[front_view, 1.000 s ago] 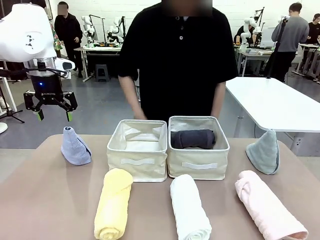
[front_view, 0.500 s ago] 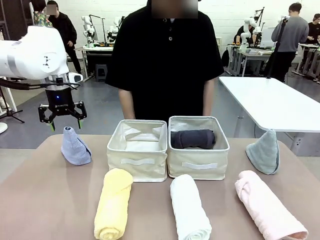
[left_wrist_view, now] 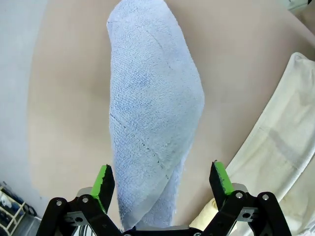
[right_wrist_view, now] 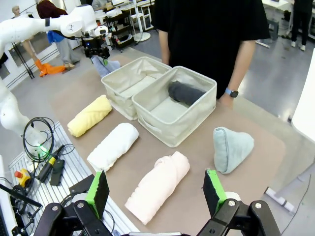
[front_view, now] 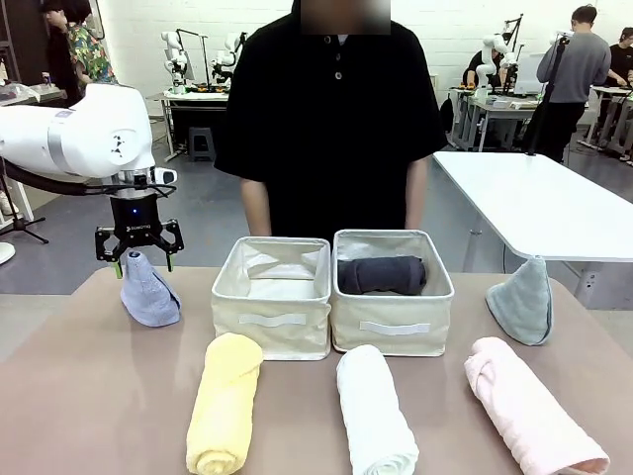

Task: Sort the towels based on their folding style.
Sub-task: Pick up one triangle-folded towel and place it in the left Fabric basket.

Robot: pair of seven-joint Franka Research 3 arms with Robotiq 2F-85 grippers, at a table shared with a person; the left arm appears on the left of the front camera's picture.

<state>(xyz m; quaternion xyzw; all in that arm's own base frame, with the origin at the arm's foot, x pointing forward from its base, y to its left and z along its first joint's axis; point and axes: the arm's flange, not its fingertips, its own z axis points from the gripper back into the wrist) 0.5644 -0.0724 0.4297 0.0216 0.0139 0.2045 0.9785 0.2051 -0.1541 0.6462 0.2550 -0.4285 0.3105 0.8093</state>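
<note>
Left gripper [left_wrist_view: 162, 179] wide astride lavender-blue cone towel [left_wrist_view: 152, 108] (tip cut off below), right gripper [right_wrist_view: 155, 189] wide.

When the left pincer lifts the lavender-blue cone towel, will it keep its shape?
Probably not: the lavender-blue cone towel is soft terry with loose folds, so it may sag or unfold. It looks light. The open left pincer straddles its tip; squeezing would likely flatten that.

The counter [front_view: 79, 396] is plain taupe. The lavender-blue towel [front_view: 150, 294], yellow towel [front_view: 224, 401], white towel [front_view: 376, 411], pink towel [front_view: 529, 401], grey-green towel [front_view: 522, 302] and dark grey towel [front_view: 381, 274] are all solid-coloured. The left basket [front_view: 269, 322] and right basket [front_view: 394, 329] are cream. The left tool [front_view: 142, 264] and right tool [right_wrist_view: 156, 191] are black with green pads [left_wrist_view: 104, 179].
</note>
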